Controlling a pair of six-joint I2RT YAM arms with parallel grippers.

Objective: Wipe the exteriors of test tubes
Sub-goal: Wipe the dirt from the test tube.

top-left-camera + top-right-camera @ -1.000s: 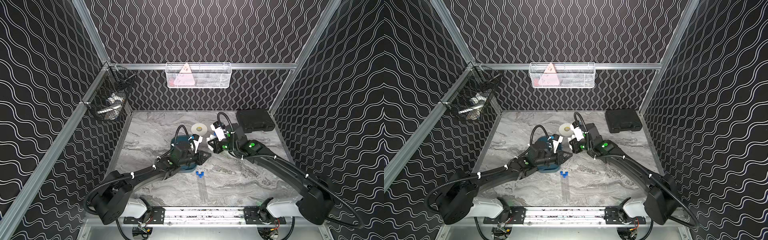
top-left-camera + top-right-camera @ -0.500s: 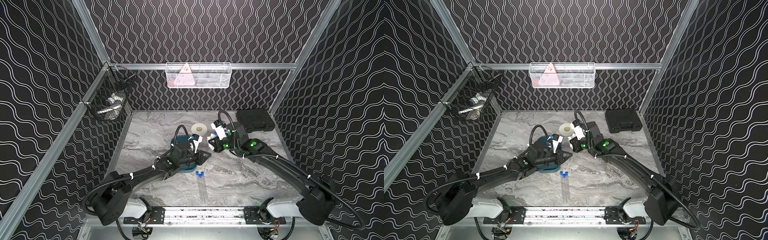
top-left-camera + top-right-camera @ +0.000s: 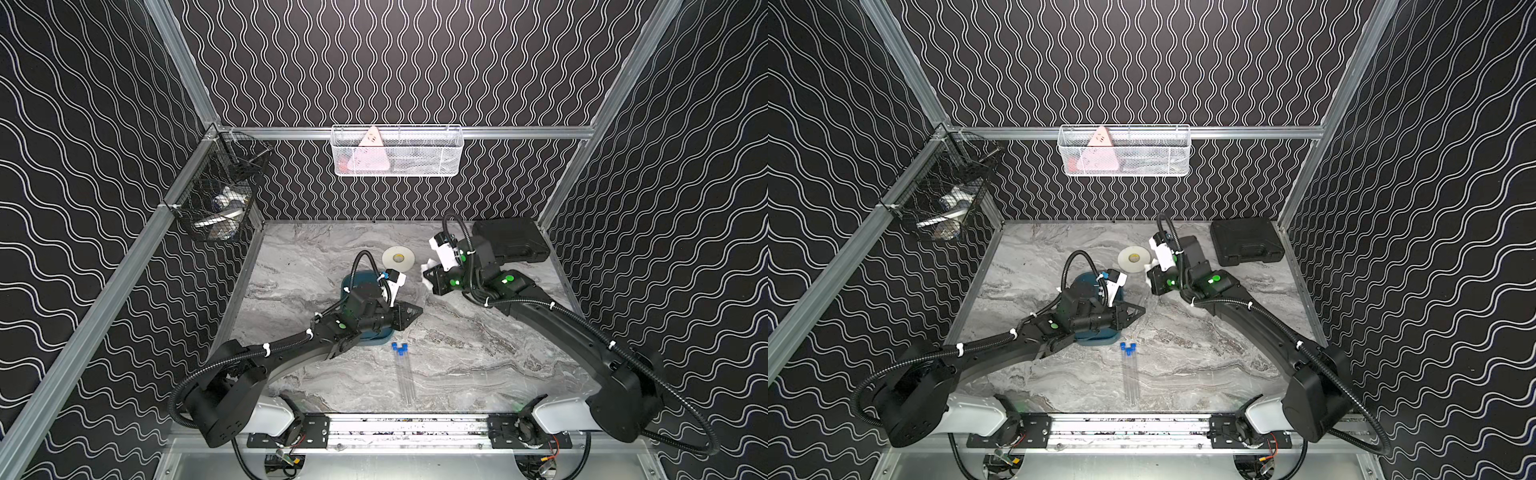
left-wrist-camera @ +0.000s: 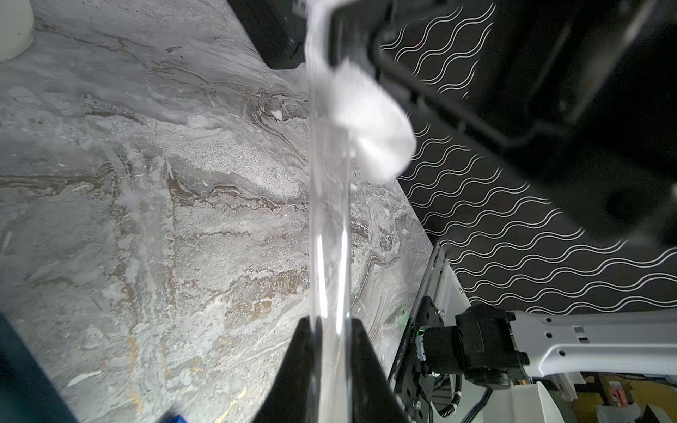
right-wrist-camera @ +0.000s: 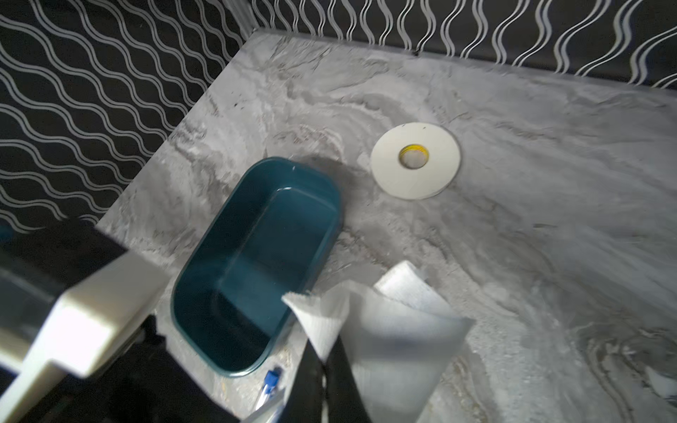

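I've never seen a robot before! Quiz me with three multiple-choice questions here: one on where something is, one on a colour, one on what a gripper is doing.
1. Where do the loose test tubes lie?
A. In the wire basket
B. On the marble table
C. In the black case

2. What colour are their caps?
A. Red
B. Blue
C. Yellow

3. What is the right gripper doing?
A. Standing open, empty
B. Gripping a tape roll
C. Shut on a white tissue

Answers: 1 B, they lie flat on the marble; 2 B, blue tips show in both top views; 3 C, the right wrist view shows tissue pinched in its jaws.
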